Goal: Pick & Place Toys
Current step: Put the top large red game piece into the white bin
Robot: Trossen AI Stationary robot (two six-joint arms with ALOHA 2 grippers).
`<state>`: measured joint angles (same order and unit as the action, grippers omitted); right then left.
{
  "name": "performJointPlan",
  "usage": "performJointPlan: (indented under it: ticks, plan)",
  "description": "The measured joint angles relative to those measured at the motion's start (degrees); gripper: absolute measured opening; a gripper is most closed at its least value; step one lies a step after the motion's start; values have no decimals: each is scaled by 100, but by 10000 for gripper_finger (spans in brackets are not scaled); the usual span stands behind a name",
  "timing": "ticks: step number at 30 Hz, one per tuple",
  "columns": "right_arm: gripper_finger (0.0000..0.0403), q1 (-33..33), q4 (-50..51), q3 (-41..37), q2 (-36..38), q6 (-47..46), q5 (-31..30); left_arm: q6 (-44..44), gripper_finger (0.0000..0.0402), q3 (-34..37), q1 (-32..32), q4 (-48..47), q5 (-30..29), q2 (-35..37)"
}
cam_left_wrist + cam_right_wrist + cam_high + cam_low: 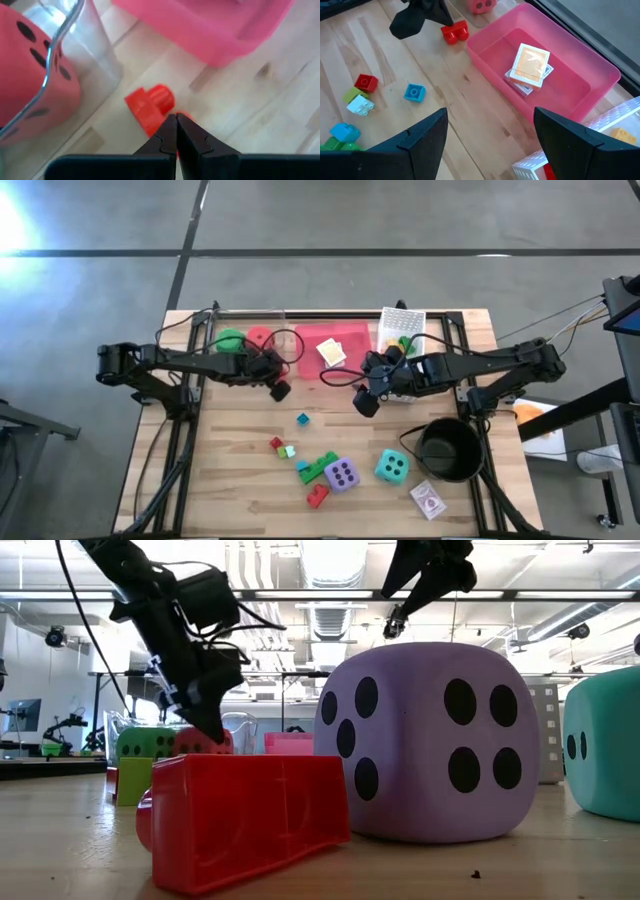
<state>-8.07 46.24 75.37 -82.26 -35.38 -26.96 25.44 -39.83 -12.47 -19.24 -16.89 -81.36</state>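
Fingers of the left gripper (176,131) are pressed together just above a red brick (149,104) lying on the wooden table (240,470) between the clear tub (red die (30,75) inside) and the pink tray (580,65), which holds card packs (530,67). The right gripper (490,140) hangs with fingers spread, empty, near that tray.

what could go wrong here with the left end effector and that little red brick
The left end effector is shut right at the edge of the red brick, apparently not around it, so a lift may come up empty or nudge it away. The brick lies close to the clear container holding the red die, so a push could wedge it there.
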Motion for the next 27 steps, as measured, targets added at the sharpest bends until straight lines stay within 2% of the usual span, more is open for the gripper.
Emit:
performJointPlan:
  ticks: [5, 19, 27]
  plan:
    - [289, -47, 0, 0, 0, 2, 5, 58, 62, 0, -2, 42, -198, 0]
    - [289, -60, 2, -2, 0, -7, 7, 709, 271, 154, 31, 2, -150, -66]
    - [289, -78, -15, -4, 0, -22, 4, 854, 346, 176, 28, 209, -149, -158]
